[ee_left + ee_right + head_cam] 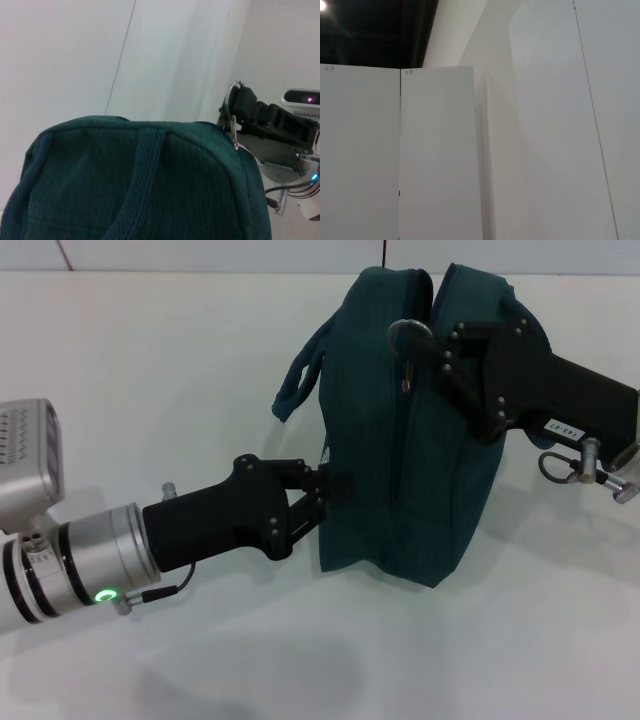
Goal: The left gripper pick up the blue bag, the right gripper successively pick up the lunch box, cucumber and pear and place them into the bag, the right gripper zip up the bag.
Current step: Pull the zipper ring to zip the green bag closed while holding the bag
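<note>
The blue bag [420, 470] stands upright on the white table, dark teal, with its top seam running away from me. My left gripper [335, 485] is closing on the bag's side seam, low down. My right gripper [415, 340] is at the bag's top, shut on the ring of the zipper pull [406, 377]. In the left wrist view the bag [125, 185] fills the lower half, and the right gripper [240, 97] holds the metal pull [233, 132] at its top corner. The lunch box, cucumber and pear are out of view.
A loose carry strap [295, 390] hangs off the bag's left side. The white table [200, 370] spreads all around the bag. The right wrist view holds white wall panels [440, 150] and a dark ceiling with a light.
</note>
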`<action>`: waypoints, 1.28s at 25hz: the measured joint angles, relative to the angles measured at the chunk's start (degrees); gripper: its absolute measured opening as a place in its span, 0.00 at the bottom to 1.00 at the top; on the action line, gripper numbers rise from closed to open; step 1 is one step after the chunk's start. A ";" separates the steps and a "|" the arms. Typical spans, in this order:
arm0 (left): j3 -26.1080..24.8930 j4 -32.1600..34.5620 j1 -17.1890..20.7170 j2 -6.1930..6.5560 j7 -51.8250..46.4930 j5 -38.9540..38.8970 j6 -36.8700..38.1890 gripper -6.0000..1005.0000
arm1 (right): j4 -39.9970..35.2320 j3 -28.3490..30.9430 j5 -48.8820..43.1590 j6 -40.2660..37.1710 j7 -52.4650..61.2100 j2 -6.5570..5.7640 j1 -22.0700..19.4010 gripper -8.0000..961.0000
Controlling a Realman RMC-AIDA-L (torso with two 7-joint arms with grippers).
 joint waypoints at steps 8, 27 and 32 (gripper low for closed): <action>2.03 0.01 -0.20 0.19 0.02 -0.02 -0.30 0.11 | -0.10 0.01 1.59 -1.32 0.20 0.00 0.00 0.09; 5.92 0.54 -0.36 0.66 -0.35 4.39 1.33 0.08 | -0.14 0.53 2.99 3.22 0.35 0.00 -0.30 0.10; 5.94 0.60 -0.11 0.85 -0.41 6.34 3.82 0.08 | -0.13 0.47 3.29 3.85 0.35 0.00 -0.31 0.11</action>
